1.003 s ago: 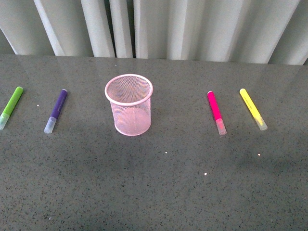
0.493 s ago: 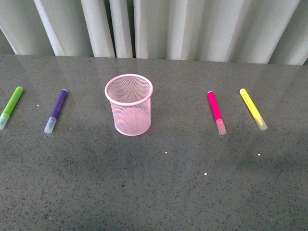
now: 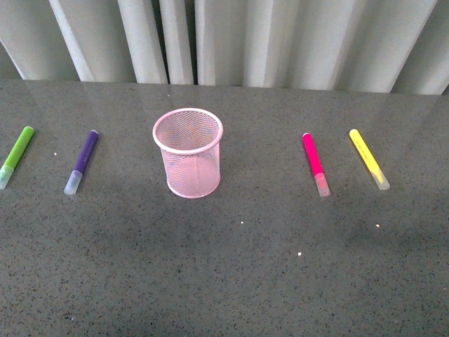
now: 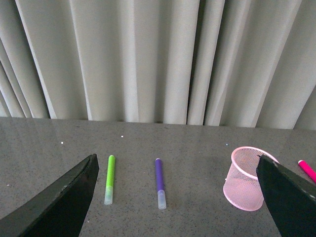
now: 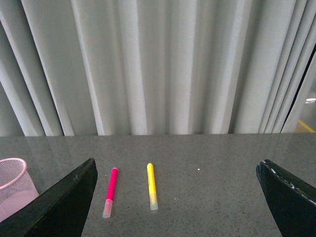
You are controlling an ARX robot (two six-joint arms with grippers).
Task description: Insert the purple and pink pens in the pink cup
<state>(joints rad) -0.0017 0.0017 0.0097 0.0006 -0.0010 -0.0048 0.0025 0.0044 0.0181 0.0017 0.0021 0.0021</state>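
Observation:
The pink cup (image 3: 188,152) stands upright and empty, a mesh holder left of the table's middle. The purple pen (image 3: 81,161) lies flat to its left, clear cap toward me. On the cup's right lies the pink pen (image 3: 315,163), cap also toward me. Neither arm shows in the front view. My left gripper (image 4: 177,197) is open, well back from the purple pen (image 4: 159,182) and the pink cup (image 4: 245,180). My right gripper (image 5: 177,197) is open too, set back from the pink pen (image 5: 110,190), with the cup's rim (image 5: 12,163) at the picture's edge.
A lime-green marker (image 3: 15,155) lies at the far left and a yellow marker (image 3: 368,159) at the far right. The grey speckled table (image 3: 238,267) ends at a white pleated curtain (image 3: 231,38) behind.

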